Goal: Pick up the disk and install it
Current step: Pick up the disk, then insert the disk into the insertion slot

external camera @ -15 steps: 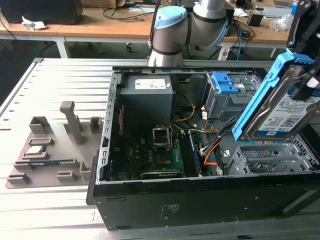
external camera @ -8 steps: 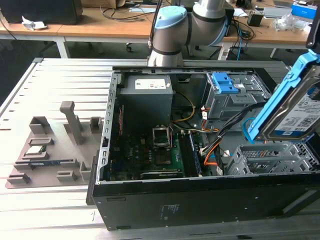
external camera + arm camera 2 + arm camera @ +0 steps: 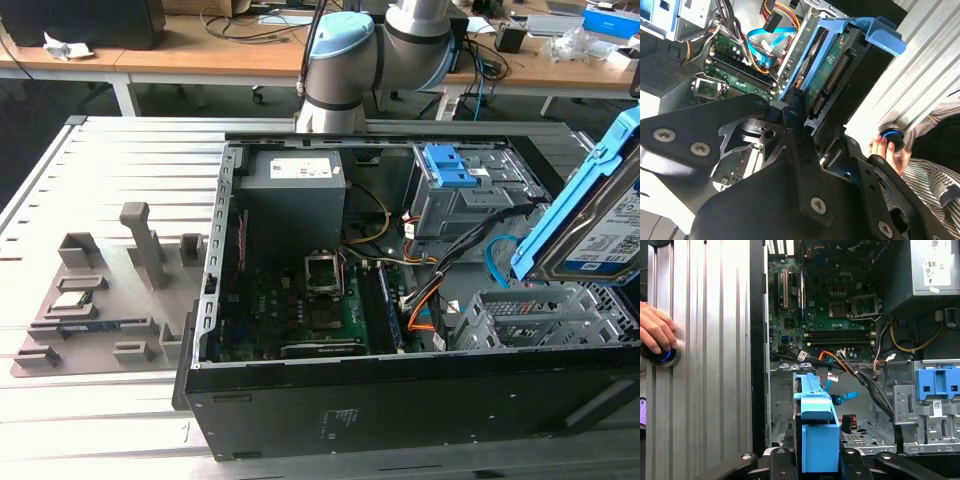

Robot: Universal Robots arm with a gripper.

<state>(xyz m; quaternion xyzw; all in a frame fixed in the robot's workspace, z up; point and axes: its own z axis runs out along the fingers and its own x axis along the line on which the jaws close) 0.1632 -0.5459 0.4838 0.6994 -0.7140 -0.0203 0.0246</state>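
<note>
Black steel, the open computer case lies on the ribbed aluminium table, its green motherboard exposed. At the exterior view's right, the disk, silver in its blue plastic frame, hangs tilted above the case's grey drive cage, clear of it. In both wrist views the gripper is clamped on the disk's upper end, black fingers pressing either side of the frame. Beside the case, a person's hand rests on a round blue-lit button.
</note>
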